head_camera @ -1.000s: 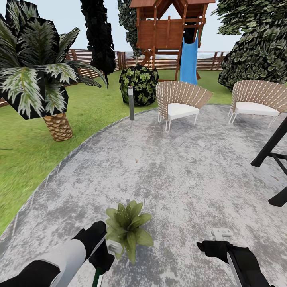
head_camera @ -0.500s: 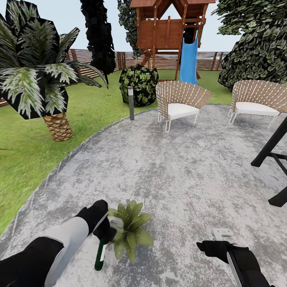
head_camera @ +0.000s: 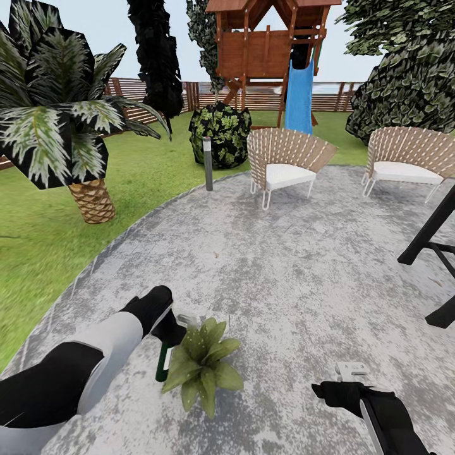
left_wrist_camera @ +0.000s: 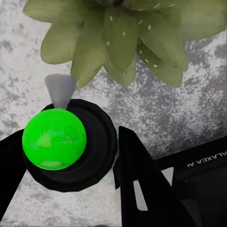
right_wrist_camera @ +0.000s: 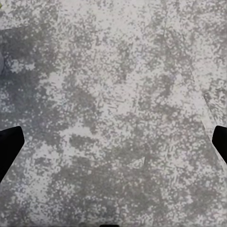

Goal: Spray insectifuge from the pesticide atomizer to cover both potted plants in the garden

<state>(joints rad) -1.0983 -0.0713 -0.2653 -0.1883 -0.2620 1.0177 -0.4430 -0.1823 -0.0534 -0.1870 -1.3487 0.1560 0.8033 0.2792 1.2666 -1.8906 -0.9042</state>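
Observation:
My left gripper (head_camera: 169, 333) is shut on the pesticide atomizer (head_camera: 163, 365), a dark green bottle hanging down from the fingers. Its pale grey spray head (head_camera: 188, 320) points at the potted plant (head_camera: 203, 365), touching the upper left leaves. In the left wrist view the black fingers (left_wrist_camera: 142, 182) clamp the bottle (left_wrist_camera: 54, 138), whose end looks bright green, with the grey nozzle (left_wrist_camera: 60, 90) aimed at the plant's leaves (left_wrist_camera: 120, 40). The plant's pot is hidden under the leaves. My right gripper (head_camera: 346, 378) hovers open over bare paving, to the right of the plant, fingertips (right_wrist_camera: 9, 147) wide apart.
The grey patio (head_camera: 284, 272) spreads ahead, with lawn (head_camera: 38, 240) to its left. A bollard lamp (head_camera: 208, 163) and two wicker chairs (head_camera: 284, 165) (head_camera: 404, 161) stand at the far edge. A palm (head_camera: 63, 126) is at the left, a black frame (head_camera: 436, 253) at the right.
My left arm has risen and moved forward with the atomizer, from low beside the plant to its upper left. The right arm and the plant have not moved.

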